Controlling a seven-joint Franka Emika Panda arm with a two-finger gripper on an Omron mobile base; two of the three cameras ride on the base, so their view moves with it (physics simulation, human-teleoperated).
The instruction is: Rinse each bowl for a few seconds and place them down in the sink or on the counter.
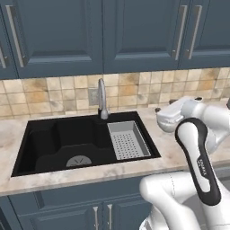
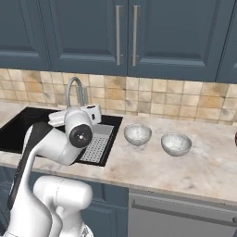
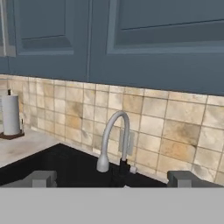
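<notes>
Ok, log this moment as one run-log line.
stage: pre-grasp | end effector: open, holding nothing, facing faucet | bowls: both on counter right of sink | rinsed: none yet

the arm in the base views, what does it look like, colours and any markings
The arm has glossy white, rounded segments with dark joints. A long black panel with small white lettering, too small to read, runs along one link. A round black cap with a grey centre covers a joint in the right base view. The hand has small dark grey finger tips.

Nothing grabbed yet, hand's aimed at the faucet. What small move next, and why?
Probably swing the open gripper right toward the nearer bowl: both bowls sit untouched on the counter beside the sink, and the fingers hold nothing.
</notes>
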